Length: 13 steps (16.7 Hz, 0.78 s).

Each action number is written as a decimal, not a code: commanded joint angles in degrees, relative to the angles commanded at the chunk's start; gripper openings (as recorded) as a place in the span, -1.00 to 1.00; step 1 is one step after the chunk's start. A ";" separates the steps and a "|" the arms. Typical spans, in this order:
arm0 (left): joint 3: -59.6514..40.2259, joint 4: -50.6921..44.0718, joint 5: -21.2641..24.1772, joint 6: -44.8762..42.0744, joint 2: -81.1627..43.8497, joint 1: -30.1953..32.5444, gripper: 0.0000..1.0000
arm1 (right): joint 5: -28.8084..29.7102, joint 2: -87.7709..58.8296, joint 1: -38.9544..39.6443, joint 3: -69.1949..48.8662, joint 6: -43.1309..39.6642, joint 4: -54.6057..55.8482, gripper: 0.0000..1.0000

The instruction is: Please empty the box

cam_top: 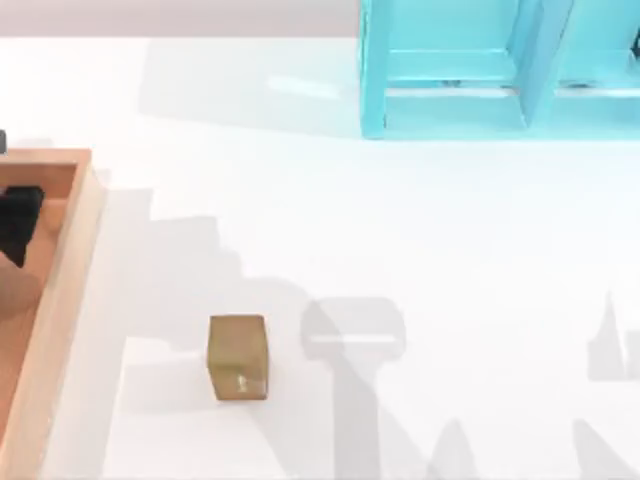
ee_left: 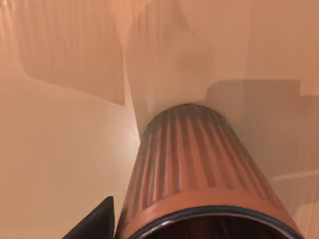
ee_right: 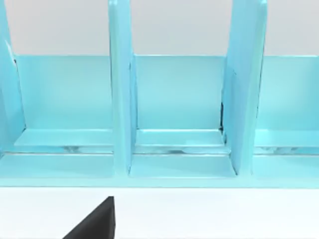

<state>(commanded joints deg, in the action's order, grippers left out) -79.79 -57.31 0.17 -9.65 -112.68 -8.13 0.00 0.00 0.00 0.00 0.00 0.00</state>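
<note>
The box (cam_top: 70,270) is a shallow wooden tray with tan rims, lying at the table's left edge. My left gripper (cam_top: 20,222) hangs low inside it, open. In the left wrist view an orange ribbed cup (ee_left: 199,169) lies on its side on the box floor (ee_left: 60,149). The cup's dark-rimmed mouth is right at the gripper, and one black finger (ee_left: 97,224) stands just beside it. The other finger is hidden behind the cup. The right wrist view shows one black finger (ee_right: 97,221) of my right gripper, which is open and holds nothing, facing the shelf.
A small tan-gold cube (cam_top: 238,357) stands on the white table, right of the box. A turquoise shelf unit (cam_top: 470,90) with upright dividers (ee_right: 119,99) stands at the back right. Arm shadows fall across the table's front.
</note>
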 joint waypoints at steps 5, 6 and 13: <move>0.66 0.79 0.04 0.15 -0.10 0.21 1.00 | 0.00 0.00 0.00 0.00 0.00 0.00 1.00; 0.66 0.79 0.04 0.15 -0.10 0.21 0.85 | 0.00 0.00 0.00 0.00 0.00 0.00 1.00; 0.66 0.79 0.04 0.15 -0.10 0.21 -0.21 | 0.00 0.00 0.00 0.00 0.00 0.00 1.00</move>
<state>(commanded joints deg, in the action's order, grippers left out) -79.13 -56.52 0.21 -9.50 -112.77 -7.92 0.00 0.00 0.00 0.00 0.00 0.00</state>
